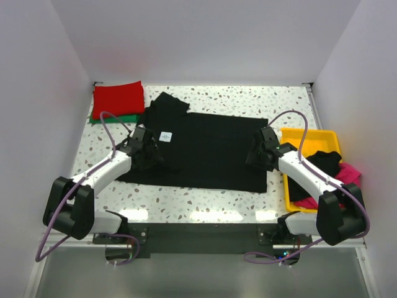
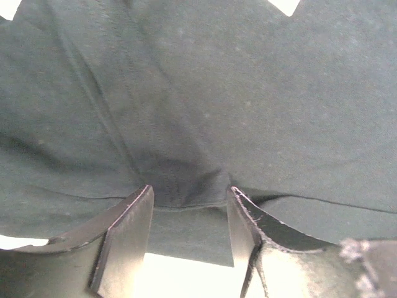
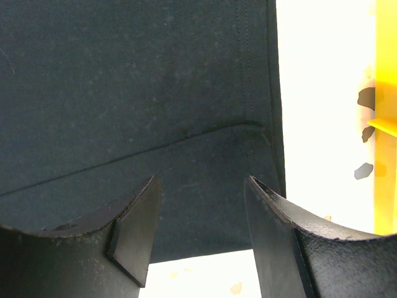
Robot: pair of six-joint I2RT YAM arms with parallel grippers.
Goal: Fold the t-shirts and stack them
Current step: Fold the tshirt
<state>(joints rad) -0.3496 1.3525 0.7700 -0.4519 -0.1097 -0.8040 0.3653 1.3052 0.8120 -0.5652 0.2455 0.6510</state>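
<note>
Dark fingers of the left gripper point(image 2: 189, 197) stand apart with their tips down on a large black cloth t-shirt point(image 1: 211, 149), and a puckered crease of the cloth sits between them. Those of the right gripper point(image 3: 201, 186) also stand apart, low over the shirt's hem near its right end, with nothing clamped.

The shirt lies spread flat across the middle of the white speckled tabletop point(image 1: 205, 200). A small white neck label point(image 1: 165, 136) shows near its left end, and one sleeve points toward the far edge.

In the far left corner, a folded red t-shirt point(image 1: 118, 97) lies on a folded green t-shirt point(image 1: 115, 118). At the right edge, a yellow plastic tray point(image 1: 310, 133) holds a crumpled pink t-shirt point(image 1: 351, 172) and a second black t-shirt point(image 1: 325, 160).
</note>
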